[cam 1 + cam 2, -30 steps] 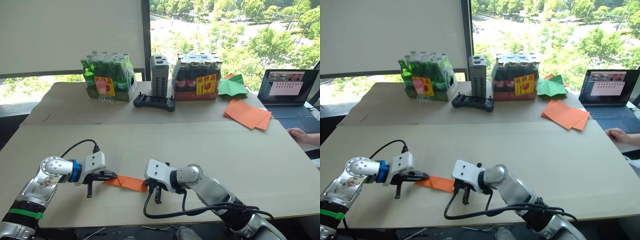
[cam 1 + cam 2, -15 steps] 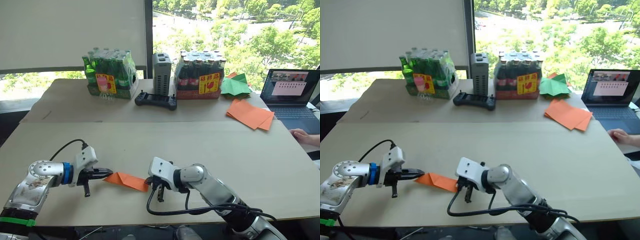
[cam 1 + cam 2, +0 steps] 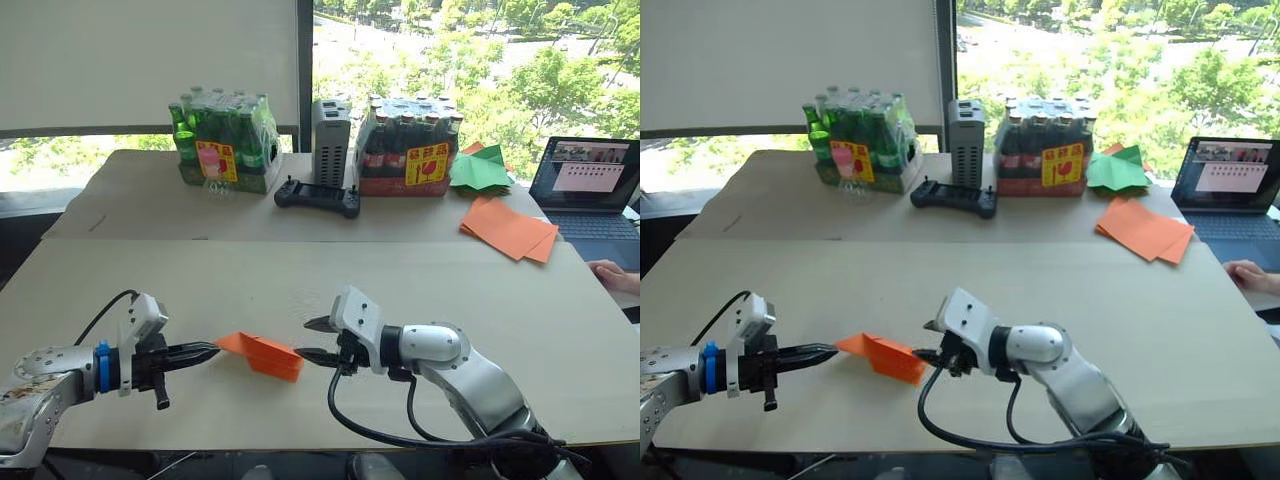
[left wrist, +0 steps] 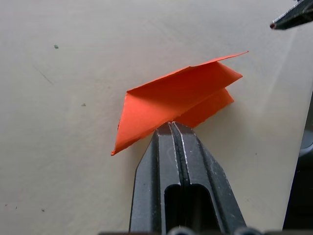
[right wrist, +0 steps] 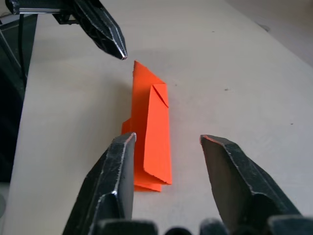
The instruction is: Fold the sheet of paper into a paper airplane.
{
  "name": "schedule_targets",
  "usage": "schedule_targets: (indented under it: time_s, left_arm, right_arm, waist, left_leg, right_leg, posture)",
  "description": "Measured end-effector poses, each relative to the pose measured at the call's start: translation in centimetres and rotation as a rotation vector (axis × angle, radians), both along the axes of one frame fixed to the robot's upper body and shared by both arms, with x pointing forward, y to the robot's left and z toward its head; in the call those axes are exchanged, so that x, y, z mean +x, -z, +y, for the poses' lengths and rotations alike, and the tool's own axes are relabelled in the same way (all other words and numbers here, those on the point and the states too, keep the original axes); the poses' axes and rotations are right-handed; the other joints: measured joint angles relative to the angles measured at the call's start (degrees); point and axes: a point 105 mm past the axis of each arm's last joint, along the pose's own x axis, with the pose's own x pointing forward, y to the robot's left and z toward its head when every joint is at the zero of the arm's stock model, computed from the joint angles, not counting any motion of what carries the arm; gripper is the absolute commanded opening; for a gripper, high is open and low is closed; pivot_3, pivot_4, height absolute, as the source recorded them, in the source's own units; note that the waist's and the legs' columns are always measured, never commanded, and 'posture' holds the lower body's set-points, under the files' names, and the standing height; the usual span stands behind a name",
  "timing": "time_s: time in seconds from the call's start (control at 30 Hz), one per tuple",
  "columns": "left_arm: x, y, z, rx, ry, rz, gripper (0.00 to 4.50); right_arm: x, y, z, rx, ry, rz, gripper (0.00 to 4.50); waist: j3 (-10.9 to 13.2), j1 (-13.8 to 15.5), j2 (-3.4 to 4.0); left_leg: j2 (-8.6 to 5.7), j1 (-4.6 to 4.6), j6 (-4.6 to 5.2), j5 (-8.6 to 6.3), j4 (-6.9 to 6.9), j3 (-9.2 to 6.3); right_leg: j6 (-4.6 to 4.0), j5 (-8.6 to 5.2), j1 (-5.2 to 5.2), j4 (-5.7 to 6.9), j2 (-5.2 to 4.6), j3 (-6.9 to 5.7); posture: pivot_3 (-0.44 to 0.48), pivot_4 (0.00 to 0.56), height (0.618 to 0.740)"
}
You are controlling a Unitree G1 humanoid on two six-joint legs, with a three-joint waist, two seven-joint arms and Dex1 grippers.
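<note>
resting near the front edge of the table, toward its left half, the paper airplane is a narrow orange wedge of layered flaps, its sharp nose turned toward the left gripper and its blunt tail toward the right gripper. the two grippers face each other along its length, which reads as a way to work the piece from both ends at once. the left gripper's two black fingers are pressed flat together; the left wrist view puts their tips right at the paper's edge, while the right wrist view shows the tip just off the nose with a sliver of table between, so i cannot tell whether it pinches the paper or merely touches it, and closed fingers there would serve better as a pusher or a stop than as a clamp. the right gripper stands about half open and holds nothing, its fingers spread on either side of the tail end, close to it but apart, as if lined up to close across the folded layers and press the crease. one flap stands raised off the table rather than lying flat, so the folds look set but not fully pressed. by the shape, the folding seems nearly finished.
</note>
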Motion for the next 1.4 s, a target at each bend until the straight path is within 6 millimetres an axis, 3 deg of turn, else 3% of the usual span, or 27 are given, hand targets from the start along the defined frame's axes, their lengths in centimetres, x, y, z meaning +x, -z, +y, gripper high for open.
schedule_targets:
  time_s: [0.07, 0.1, 0.37, 0.6, 0.9, 1.07, 1.23, 1.4]
  left_arm:
    - [-0.2, 0.0, -0.2, -0.007, 0.009, 0.003, 0.00]
    - [-0.3, 0.0, -0.3, -0.008, 0.011, 0.004, 0.26]
    - [-0.2, -0.1, -0.5, -0.014, 0.016, 0.001, 2.75]
    - [0.0, -0.3, -0.6, -0.020, 0.015, -0.009, 2.75]
    - [-0.2, -0.2, -0.8, -0.030, 0.015, -0.005, 2.75]
    - [-0.2, -0.5, -1.1, -0.027, 0.023, -0.017, 2.75]
    - [-0.3, -0.5, -1.1, -0.027, 0.022, -0.011, 2.75]
    - [-0.2, -0.5, -1.1, -0.026, 0.018, -0.009, 2.75]
  right_arm:
    - [-1.1, 0.3, 0.2, 0.015, -0.061, 0.048, 4.02]
    - [-1.6, 0.5, 0.4, 0.017, -0.090, 0.068, 4.41]
    - [-2.7, 1.6, 1.8, 0.063, -0.188, 0.210, 4.50]
    - [-2.6, 2.1, 3.1, 0.099, -0.223, 0.281, 4.50]
    - [1.9, 3.9, 3.2, 0.069, -0.047, 0.298, 4.50]
    - [3.2, 2.3, 3.2, 0.148, -0.016, 0.295, 4.50]
    - [2.9, 1.9, 3.3, 0.174, -0.034, 0.328, 4.50]
    - [3.3, 1.0, 2.7, 0.154, 0.001, 0.246, 4.50]
  waist:
    - [0.00, 0.03, 0.00]
    - [0.00, -0.03, 0.00]
    - [0.00, 0.07, 0.00]
    - [0.00, 0.23, 0.00]
    - [0.00, 0.40, 0.00]
    - [0.00, 0.39, 0.00]
    - [0.00, 0.35, 0.00]
    - [0.00, 0.38, 0.00]
  left_leg:
    - [0.04, 0.03, -0.03, 0.02, 0.00, -0.01]
    - [0.06, 0.04, -0.03, 0.02, 0.00, 0.00]
    - [0.16, 0.04, -0.04, 0.03, 0.00, 0.01]
    - [0.17, 0.05, -0.06, 0.04, 0.00, 0.02]
    - [0.16, 0.02, -0.21, 0.13, 0.00, 0.02]
    - [0.17, 0.03, -0.21, 0.13, 0.00, 0.02]
    - [0.17, 0.03, -0.22, 0.13, 0.00, 0.01]
    - [0.16, 0.03, -0.25, 0.14, 0.00, 0.01]
  right_leg:
    - [0.30, -0.18, 0.01, 0.02, 0.06, 0.00]
    - [0.30, -0.18, 0.01, 0.03, 0.09, 0.00]
    - [-0.12, 0.07, 0.01, 0.03, 0.20, 0.00]
    - [-0.16, 0.10, 0.00, 0.04, 0.21, 0.00]
    - [-0.21, 0.13, -0.01, 0.05, 0.20, 0.00]
    - [-0.23, 0.14, -0.01, 0.06, 0.20, 0.00]
    - [-0.23, 0.14, -0.01, 0.08, 0.20, 0.00]
    - [-0.23, 0.14, -0.01, 0.09, 0.20, 0.00]
  posture:
    - [0.000, 0.150, 0.733]
    - [0.000, 0.150, 0.733]
    - [0.000, 0.150, 0.733]
    - [0.000, 0.150, 0.733]
    - [0.000, 0.150, 0.733]
    - [0.000, 0.150, 0.733]
    - [0.000, 0.150, 0.733]
    - [0.000, 0.150, 0.733]
